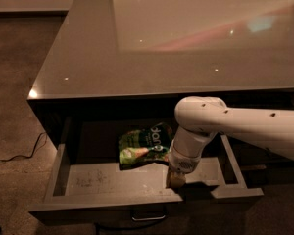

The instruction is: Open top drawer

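The top drawer (63, 168) stands pulled out from under the grey counter, its scuffed grey floor and grey rim showing. Its silver bar handle (149, 216) peeks out below the front edge at centre. A green snack bag (143, 147) lies inside, toward the back. My white arm (245, 126) comes in from the right and bends down into the drawer. The gripper (176, 179) hangs just behind the front rim, right of centre and beside the bag, its tan tip low over the drawer floor.
The glossy grey counter top (161, 38) spans the upper view. A black cable (24, 153) trails over the speckled floor at the left. The open drawer's own dark front sits below its rim.
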{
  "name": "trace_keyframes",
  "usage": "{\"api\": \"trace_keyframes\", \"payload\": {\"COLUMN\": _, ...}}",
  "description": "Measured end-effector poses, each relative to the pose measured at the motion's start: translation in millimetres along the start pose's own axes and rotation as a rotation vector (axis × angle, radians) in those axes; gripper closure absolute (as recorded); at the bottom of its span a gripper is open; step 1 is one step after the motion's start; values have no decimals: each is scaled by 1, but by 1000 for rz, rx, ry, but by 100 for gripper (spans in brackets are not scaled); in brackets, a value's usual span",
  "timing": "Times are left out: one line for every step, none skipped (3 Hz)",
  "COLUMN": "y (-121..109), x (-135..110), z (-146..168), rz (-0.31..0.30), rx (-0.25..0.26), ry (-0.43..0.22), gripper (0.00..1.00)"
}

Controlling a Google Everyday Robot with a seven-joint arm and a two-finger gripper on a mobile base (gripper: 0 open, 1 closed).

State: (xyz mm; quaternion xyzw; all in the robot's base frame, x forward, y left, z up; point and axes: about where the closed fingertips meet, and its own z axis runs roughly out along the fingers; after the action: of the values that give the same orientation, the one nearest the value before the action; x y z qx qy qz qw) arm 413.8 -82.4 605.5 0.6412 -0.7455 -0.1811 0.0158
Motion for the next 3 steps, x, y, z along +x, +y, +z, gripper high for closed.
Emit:
{"api": "trace_keyframes", "payload": {"y": 3, "x": 8, "z": 3, "rz": -21, "rx": -46, "ry": 56, "gripper": 100}}
{"api": "trace_keyframes", "payload": {"y": 6, "x": 16, "z": -3, "rz": -24, "rx": -62, "ry": 99, "gripper": 100}}
{"api": "trace_keyframes", "payload": {"y": 12, "x": 26, "z": -16, "rz": -13, "rx": -53, "ry": 144, "gripper": 100}}
